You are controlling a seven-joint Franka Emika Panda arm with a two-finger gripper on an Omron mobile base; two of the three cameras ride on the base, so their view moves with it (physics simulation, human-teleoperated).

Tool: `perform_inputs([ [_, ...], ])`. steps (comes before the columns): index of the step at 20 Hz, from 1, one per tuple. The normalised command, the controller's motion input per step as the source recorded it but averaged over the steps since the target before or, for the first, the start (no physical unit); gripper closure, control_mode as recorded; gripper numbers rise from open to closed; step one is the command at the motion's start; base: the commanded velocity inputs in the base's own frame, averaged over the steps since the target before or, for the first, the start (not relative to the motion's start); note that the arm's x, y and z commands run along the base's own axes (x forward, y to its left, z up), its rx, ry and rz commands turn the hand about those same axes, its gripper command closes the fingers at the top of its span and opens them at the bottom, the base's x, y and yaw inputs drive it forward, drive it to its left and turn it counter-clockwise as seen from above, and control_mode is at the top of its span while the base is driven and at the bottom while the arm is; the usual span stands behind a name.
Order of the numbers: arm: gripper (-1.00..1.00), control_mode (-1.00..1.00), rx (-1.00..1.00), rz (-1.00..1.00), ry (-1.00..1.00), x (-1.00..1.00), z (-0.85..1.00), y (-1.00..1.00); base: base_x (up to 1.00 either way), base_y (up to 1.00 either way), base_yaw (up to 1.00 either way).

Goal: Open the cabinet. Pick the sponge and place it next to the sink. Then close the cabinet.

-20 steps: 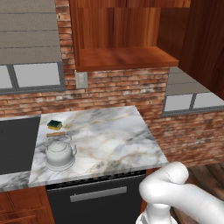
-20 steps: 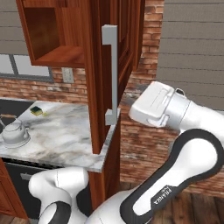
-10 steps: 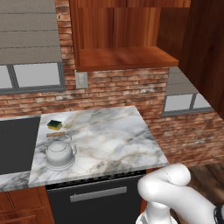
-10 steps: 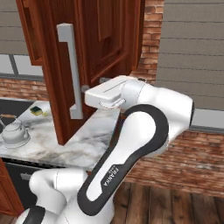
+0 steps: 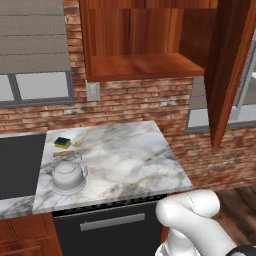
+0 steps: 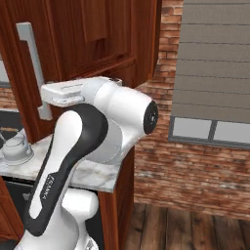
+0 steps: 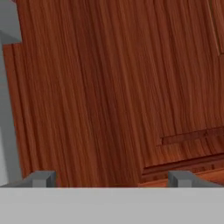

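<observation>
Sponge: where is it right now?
In the left base view the sponge lies on the marble counter, at its back left corner near the sink, just behind the kettle.

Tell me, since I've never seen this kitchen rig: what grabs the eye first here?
The reddish-brown cabinet stands open above the marble counter, its door swung far out with the silver bar handle beside the white arm. The open gripper faces the door panel, holding nothing. On the counter, the yellow-green sponge lies near the dark sink, behind a white kettle.
</observation>
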Motion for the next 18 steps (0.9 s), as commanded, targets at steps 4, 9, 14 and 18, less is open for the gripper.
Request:
perform_inputs([
  [4,-1.00,-1.00,0.00,-0.26,0.04,0.10,0.01,0.86,0.00,0.00,0.00],
  [9,-1.00,-1.00,0.00,-0.26,0.12,0.11,0.12,0.77,0.00,0.00,0.00],
  [14,-1.00,-1.00,0.00,-0.25,0.20,0.26,0.36,0.61,0.00,0.00,0.00],
  [18,-1.00,-1.00,0.00,-0.24,0.24,0.44,0.44,0.41,0.00,0.00,0.00],
])
